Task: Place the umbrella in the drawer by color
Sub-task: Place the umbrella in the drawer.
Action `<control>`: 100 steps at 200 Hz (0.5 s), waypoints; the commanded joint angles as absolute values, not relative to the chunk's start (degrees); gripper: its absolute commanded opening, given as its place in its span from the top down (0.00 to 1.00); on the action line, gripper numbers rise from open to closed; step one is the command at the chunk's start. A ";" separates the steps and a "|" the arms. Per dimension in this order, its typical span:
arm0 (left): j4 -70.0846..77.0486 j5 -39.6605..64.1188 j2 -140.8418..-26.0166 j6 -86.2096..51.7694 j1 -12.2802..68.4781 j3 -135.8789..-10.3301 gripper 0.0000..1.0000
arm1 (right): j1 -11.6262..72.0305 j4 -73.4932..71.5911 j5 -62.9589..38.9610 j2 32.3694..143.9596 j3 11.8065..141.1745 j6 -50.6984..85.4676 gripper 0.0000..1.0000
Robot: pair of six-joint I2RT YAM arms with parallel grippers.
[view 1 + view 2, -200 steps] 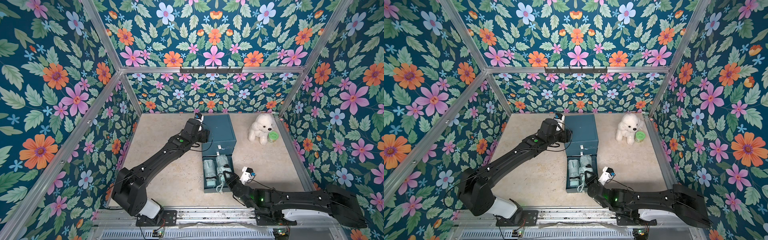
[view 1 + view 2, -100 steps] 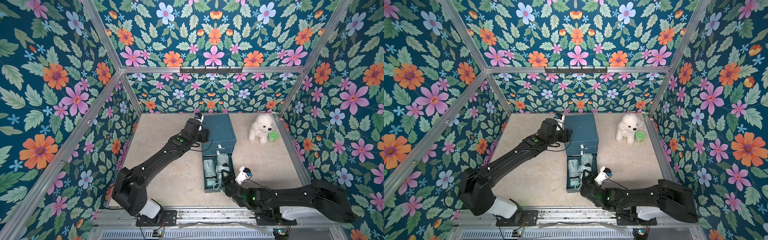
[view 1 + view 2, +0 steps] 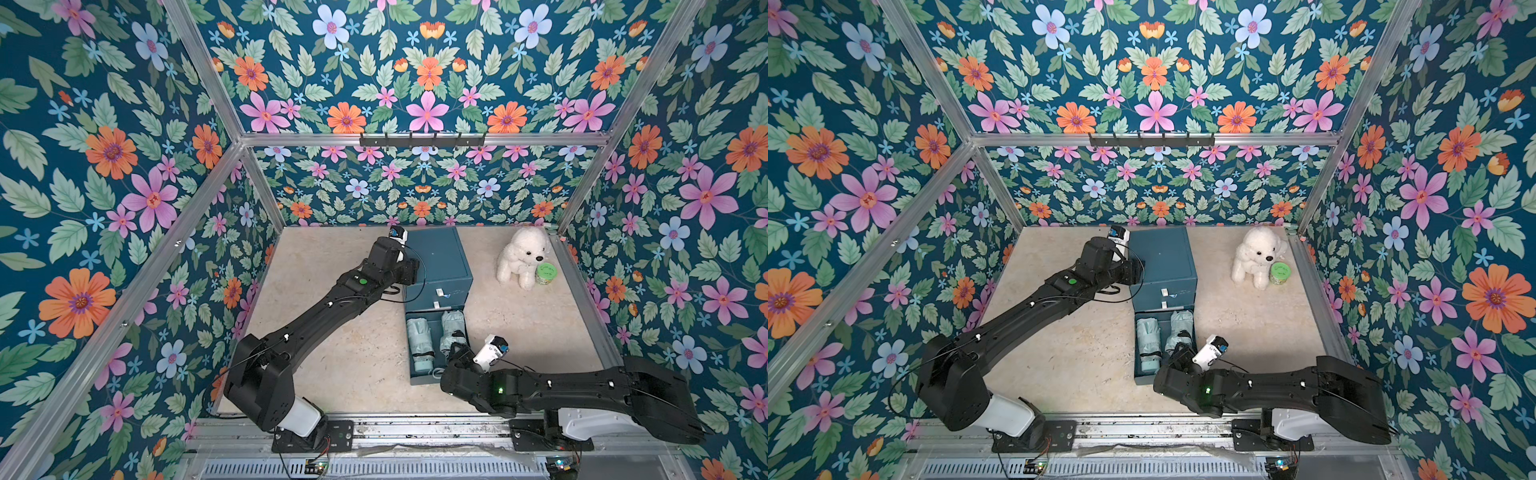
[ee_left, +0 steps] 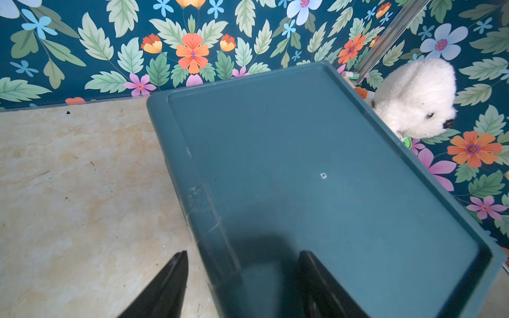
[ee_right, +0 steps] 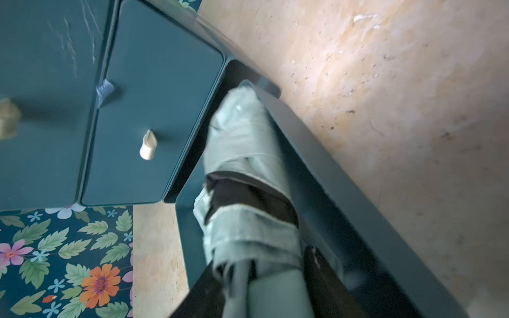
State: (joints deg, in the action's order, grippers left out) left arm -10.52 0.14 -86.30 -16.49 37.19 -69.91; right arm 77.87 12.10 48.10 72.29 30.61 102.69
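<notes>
Change since a second ago: right arm's elbow drawn slightly inward, its wrist about where it was; right umbrella shifted toward the drawer's right wall; left arm and left umbrella unmoved.
Surface: beige marbled table (image 3: 332, 340), matt, with small dark specks in the right wrist view.
Room: teal floral wallpaper (image 3: 415, 83) in pink, orange and pale blue on three sides, edged by aluminium rails (image 3: 199, 195); black hook rail (image 3: 422, 140) on the back crossbar.
Cabinet: dark teal drawer cabinet (image 3: 436, 257) toward the back of the table; upper drawers closed, each with a pale knob (image 5: 148, 146).
Drawer: bottom drawer (image 3: 424, 378) pulled out toward the robot.
Umbrella: mint-green, folded umbrella (image 3: 452, 326) lying lengthwise inside the drawer, along its right wall.
Other umbrella: same colour, other umbrella (image 3: 417, 336) just beside it in the same drawer.
Right gripper: right gripper (image 5: 260, 264) at the umbrella's handle end, a finger on either side; whether they press on it cannot be told.
Left gripper: left gripper (image 4: 242, 256) spread wide, holding nothing, one finger over the cabinet top, one over the table.
Sundries: white plush dog (image 3: 523, 257) in the back right corner, green tub (image 3: 545, 273) touching it.
</notes>
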 commanded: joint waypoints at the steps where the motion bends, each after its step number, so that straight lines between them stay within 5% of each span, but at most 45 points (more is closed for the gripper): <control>1: -17.98 1.06 -86.91 -15.01 37.27 -69.68 0.32 | 77.92 20.24 45.64 69.51 29.51 99.27 0.40; 42: -18.37 0.96 -87.85 -14.97 37.21 -70.02 0.30 | 77.96 26.48 46.05 65.13 34.22 91.37 0.34; 75: -18.94 -0.16 -88.41 -14.96 37.23 -70.13 0.29 | 77.50 32.96 46.98 62.40 38.26 84.72 0.40; 100: -18.83 -0.02 -88.89 -15.44 37.25 -70.06 0.29 | 66.52 32.53 35.21 59.29 37.82 69.15 0.47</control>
State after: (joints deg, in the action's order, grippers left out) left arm -10.04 0.12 -87.74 -16.53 37.19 -70.57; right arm 74.54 29.15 44.51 61.36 38.37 85.60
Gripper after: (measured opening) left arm 0.708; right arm 0.559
